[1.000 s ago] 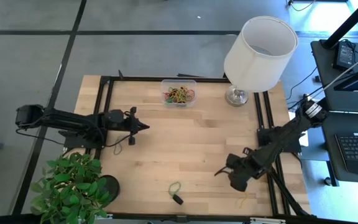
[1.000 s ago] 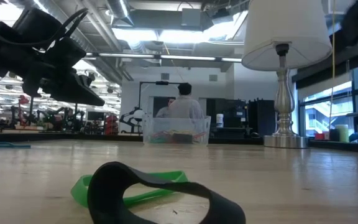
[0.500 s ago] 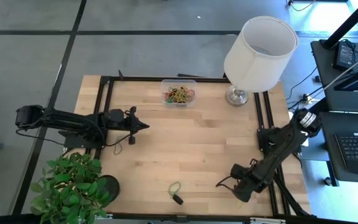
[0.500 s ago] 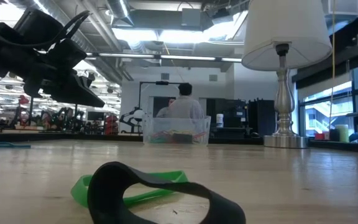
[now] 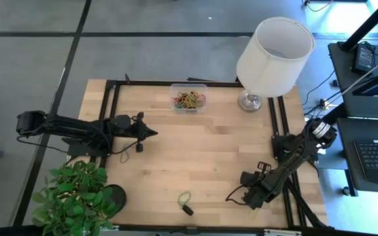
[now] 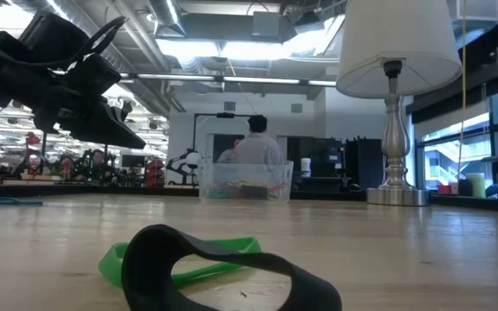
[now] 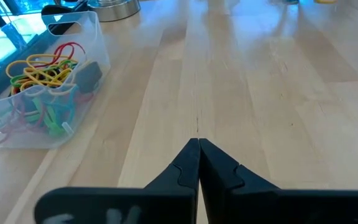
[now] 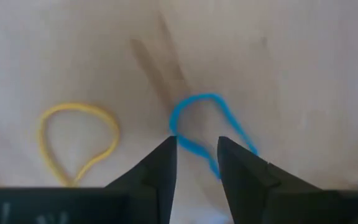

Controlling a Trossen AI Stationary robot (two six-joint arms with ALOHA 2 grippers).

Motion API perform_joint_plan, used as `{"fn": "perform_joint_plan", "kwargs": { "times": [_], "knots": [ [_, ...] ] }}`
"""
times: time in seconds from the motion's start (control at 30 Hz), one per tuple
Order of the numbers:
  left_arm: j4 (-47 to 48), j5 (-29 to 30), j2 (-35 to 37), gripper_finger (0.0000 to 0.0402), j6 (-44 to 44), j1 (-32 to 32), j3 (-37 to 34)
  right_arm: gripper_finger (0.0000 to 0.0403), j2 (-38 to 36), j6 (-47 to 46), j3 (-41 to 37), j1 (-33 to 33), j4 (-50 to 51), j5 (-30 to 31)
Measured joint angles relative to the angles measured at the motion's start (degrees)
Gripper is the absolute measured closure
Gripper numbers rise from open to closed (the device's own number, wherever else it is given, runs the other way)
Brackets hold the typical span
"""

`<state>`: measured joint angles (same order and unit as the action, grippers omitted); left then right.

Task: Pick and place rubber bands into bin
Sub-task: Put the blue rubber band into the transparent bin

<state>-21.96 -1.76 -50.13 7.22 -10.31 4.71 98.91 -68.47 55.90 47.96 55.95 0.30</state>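
Observation:
My right gripper (image 8: pixel 197 152) points down over the table's near right part (image 5: pixel 247 195). It is open, with a fingertip on either side of one strand of a blue rubber band (image 8: pixel 197 121) that lies flat on the wood. A yellow rubber band (image 8: pixel 76 140) lies beside it. A green band and a black band (image 5: pixel 186 202) lie together near the front edge (image 6: pixel 223 268). The clear bin (image 5: pixel 189 98) at the far edge holds several coloured bands (image 7: pixel 39 81). My left gripper (image 5: pixel 151 132) hovers shut above the table's left part (image 7: pixel 197 144).
A white lamp (image 5: pixel 274 56) stands at the far right, close to the bin. A potted plant (image 5: pixel 74 200) overhangs the near left corner. Black frame rails (image 5: pixel 282 141) run along the table's sides. Bare wood (image 5: pixel 202 151) spreads across the middle.
My right gripper has gone down and toward the table's near edge, ending low over the bands at the near right. The bands and the bin have stayed where they were.

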Motion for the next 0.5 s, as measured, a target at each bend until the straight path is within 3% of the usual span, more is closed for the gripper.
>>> {"fn": "perform_joint_plan", "kwargs": {
  "times": [0.27,0.5],
  "knots": [
    [0.4,0.0,0.0,0.0399,-0.5,0.0,0.0,0.0295,-0.9,4.3,-7.1,-2.4,-10.1,-3.1],
    [0.9,0.0,0.0,0.04,-0.6,0.0,0.0,0.039,-2.0,7.4,-5.7,-4.6,-8.5,-3.6]
  ]
}}
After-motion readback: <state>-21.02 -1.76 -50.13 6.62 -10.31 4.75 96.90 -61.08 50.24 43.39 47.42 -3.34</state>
